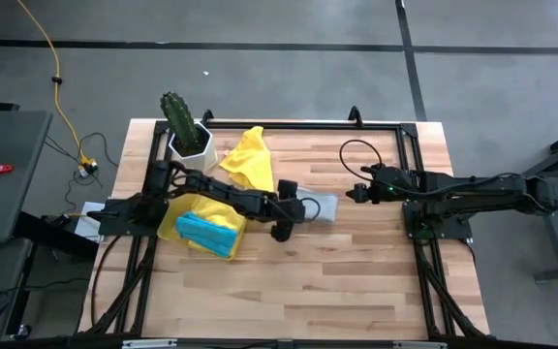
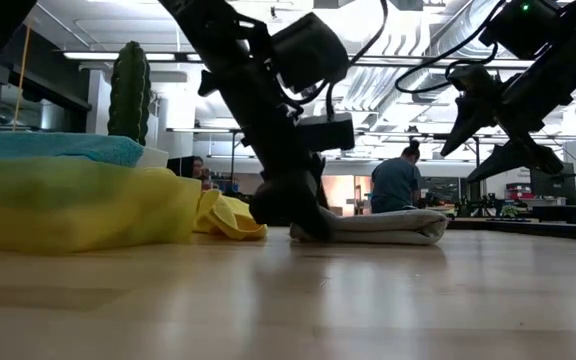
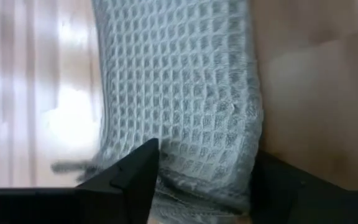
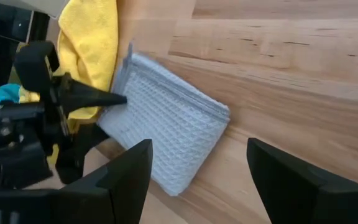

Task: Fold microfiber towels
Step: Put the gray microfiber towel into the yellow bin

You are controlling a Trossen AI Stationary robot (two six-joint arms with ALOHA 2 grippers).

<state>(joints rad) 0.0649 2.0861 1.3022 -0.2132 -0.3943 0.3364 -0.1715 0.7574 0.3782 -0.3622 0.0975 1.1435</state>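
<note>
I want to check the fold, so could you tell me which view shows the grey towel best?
The right wrist view: the whole folded grey towel shows. The left wrist view shows only its weave, the low view its edge, and the high view has it partly behind the left gripper.

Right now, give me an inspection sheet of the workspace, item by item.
Surface: wooden table, bare at the front.
Job's things: folded grey towel at the centre; loose yellow towel behind it; blue towel on a yellow pile at the left.
Clutter: potted cactus at the back left.
Grippers: left gripper open, down at the grey towel's edge; right gripper open, raised, holding nothing.
Cables: yellow cable on the floor; black cable looped at the right arm.
Surroundings: person in the room behind.
</note>
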